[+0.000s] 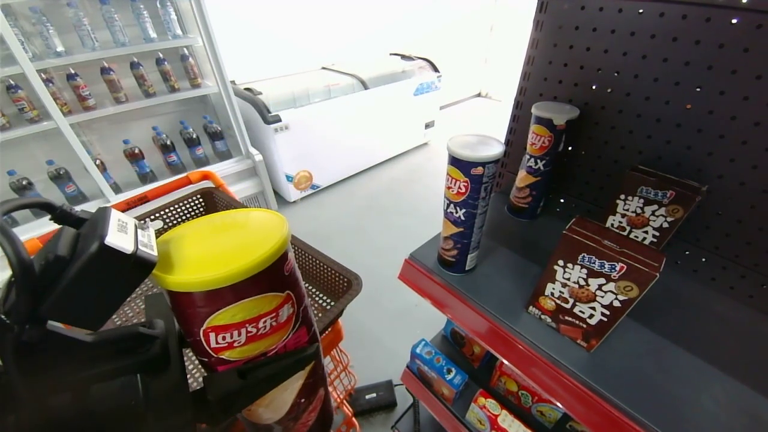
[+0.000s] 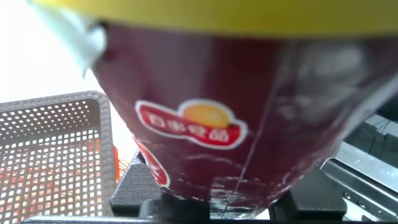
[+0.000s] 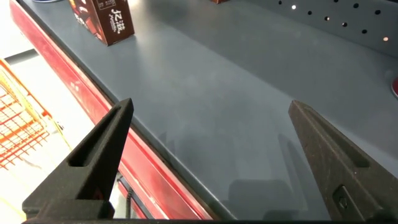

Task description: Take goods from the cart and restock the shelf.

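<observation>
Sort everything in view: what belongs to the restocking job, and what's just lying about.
Job in hand: red chip can, held in the left claw; cart basket; shelf; right claw, open above the shelf.
Lying about: chest freezer; drinks cooler; black box on the floor; blue cans and brown boxes, already shelved.

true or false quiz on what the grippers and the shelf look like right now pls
1. The left gripper holds a red can with a yellow lid. True.
2. The right gripper is shut. False: it is open, above a bare part of the shelf.
3. Two blue cans stand upright on the shelf. True.
4. The blue cans have yellow lids. False: they have white lids.
</observation>
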{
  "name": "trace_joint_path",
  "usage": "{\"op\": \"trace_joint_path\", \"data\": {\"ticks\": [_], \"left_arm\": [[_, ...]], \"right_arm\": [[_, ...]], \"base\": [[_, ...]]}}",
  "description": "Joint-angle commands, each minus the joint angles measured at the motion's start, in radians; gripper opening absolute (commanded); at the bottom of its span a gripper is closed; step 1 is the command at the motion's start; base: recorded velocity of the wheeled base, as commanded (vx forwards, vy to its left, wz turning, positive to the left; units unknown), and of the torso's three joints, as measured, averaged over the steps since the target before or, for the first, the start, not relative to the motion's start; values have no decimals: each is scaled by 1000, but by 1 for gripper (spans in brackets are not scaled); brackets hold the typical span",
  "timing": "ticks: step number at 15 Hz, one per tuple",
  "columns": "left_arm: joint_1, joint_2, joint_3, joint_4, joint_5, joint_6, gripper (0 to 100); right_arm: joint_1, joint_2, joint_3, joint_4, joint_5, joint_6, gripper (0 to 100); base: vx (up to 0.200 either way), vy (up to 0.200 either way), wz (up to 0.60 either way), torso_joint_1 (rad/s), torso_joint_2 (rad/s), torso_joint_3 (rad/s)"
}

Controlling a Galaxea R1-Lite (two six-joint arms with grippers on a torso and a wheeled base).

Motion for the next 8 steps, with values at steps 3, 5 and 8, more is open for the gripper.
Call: {"op": "trace_joint_path", "data": {"ticks": [3, 5, 8], "left_arm": [[1, 1, 0, 0, -1, 3, 0], [1, 1, 1, 0, -1, 5, 0], [-2, -2, 10, -3, -3, 5, 0]], "right_arm": [[0, 0, 0, 0, 0, -1, 100], [0, 0, 0, 0, 0, 0, 100], [0, 0, 0, 0, 0, -1, 100]], "base": [[0, 0, -400, 3, 2, 6], [0, 0, -600, -7, -2, 5], [0, 0, -600, 6, 1, 1]]}}
